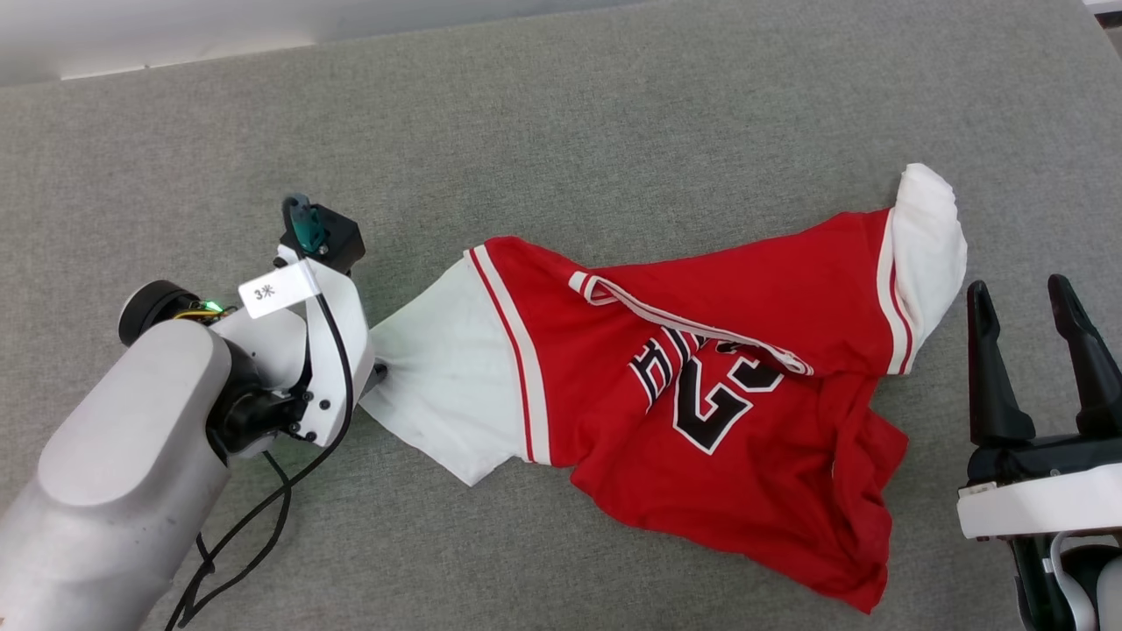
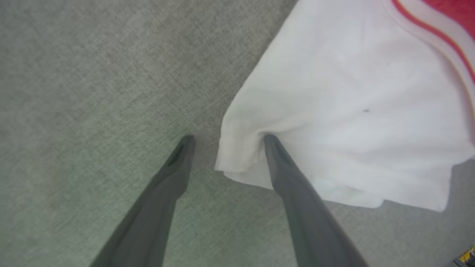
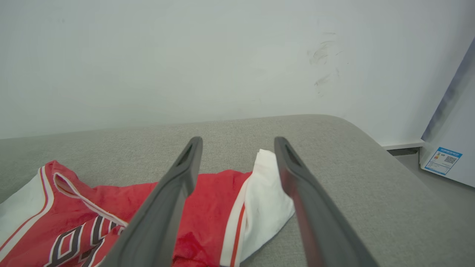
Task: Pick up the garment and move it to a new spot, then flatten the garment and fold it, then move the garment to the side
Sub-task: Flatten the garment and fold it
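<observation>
Nearest the robot, the garment's [image 1: 745, 289] red hem lies rumpled on the grey cushioned surface [image 1: 561, 114]. The right gripper [image 1: 1019, 286] hangs just off the garment's right edge, touching nothing, its 2 dark fingers spread wide. In its wrist view they frame the right white sleeve [image 3: 267, 193] without reaching it.

At the garment's other end the left gripper [image 2: 228, 138] points down at the left white sleeve [image 2: 352, 111], also spread wide. 1 fingertip [image 2: 270, 140] is pushed into a pucker at that sleeve's cuff, and the other rests on bare grey fabric just beside the cuff's corner. Whether the first tip sits on the cloth or under a fold, I can't quite tell. Nothing is pinched.

The garment lies front up, stretched sideways, with the black 23 [image 1: 714, 407] partly covered by the folded-over striped neckline [image 1: 692, 326]. Beyond the garment the grey surface runs to a pale wall [image 3: 185, 55], and a white box [image 3: 443, 161] with a blue label stands past the right sleeve.
</observation>
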`<state>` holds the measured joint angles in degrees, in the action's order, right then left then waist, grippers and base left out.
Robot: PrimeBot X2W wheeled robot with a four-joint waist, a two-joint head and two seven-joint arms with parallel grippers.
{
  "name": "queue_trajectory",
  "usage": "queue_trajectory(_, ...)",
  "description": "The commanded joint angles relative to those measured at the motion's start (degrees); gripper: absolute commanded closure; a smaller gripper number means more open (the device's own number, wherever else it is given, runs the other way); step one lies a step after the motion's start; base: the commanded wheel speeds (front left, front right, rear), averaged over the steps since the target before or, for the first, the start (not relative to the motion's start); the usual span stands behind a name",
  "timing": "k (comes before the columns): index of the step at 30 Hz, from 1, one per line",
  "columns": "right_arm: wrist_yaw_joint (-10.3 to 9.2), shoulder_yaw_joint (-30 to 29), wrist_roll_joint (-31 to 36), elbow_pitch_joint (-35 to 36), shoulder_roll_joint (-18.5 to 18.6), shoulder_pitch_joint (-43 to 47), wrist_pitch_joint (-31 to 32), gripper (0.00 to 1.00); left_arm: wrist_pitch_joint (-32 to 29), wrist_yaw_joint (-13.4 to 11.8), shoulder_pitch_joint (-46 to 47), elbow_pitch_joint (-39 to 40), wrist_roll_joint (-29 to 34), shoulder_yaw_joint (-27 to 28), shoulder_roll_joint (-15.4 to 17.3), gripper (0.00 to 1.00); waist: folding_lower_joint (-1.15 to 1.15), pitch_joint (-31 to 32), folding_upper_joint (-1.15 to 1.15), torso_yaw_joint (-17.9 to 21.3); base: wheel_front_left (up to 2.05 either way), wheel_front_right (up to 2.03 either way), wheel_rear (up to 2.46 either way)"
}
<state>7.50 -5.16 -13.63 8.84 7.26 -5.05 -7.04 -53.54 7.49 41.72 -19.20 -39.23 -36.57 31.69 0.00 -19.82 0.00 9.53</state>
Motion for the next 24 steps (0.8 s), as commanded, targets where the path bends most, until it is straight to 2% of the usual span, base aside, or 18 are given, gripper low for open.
queue_trajectory(1,-0.02,-0.1,0.5,-0.1,-0.3,-1.0,-0.2,0.00,-1.6,-0.1,-2.2,-2.0,-0.9,-2.1,-0.5,1.00,0.00,-0.2,0.00,0.1,0.00,0.00,0.00)
queue_trajectory(7,-0.02,-0.5,1.0,0.1,-0.3,-1.0,0.4,0.00,1.8,-0.5,-1.5,-3.6,0.1,-1.3,1.2,1.00,0.00,0.1,0.00,-0.3,0.00,0.00,0.00)
queue_trajectory(13,-0.02,-0.6,1.8,0.2,-0.1,-0.4,2.3,0.00,13.5,-2.1,1.5,-5.6,3.2,1.8,1.6,1.00,0.00,1.2,0.00,-1.7,0.00,0.00,0.00)
queue_trajectory(18,-0.02,-0.5,2.3,0.6,-0.2,0.2,4.0,0.00,20.3,-3.4,2.7,-9.1,4.5,3.6,1.8,1.00,0.00,2.0,0.00,-2.8,0.00,0.00,0.00)
queue_trajectory(24,-0.02,-0.7,2.6,0.8,-0.2,1.1,6.3,0.00,23.7,-2.5,0.8,-13.0,5.0,3.0,2.3,1.00,0.00,2.8,0.00,-4.0,0.00,0.00,0.00)
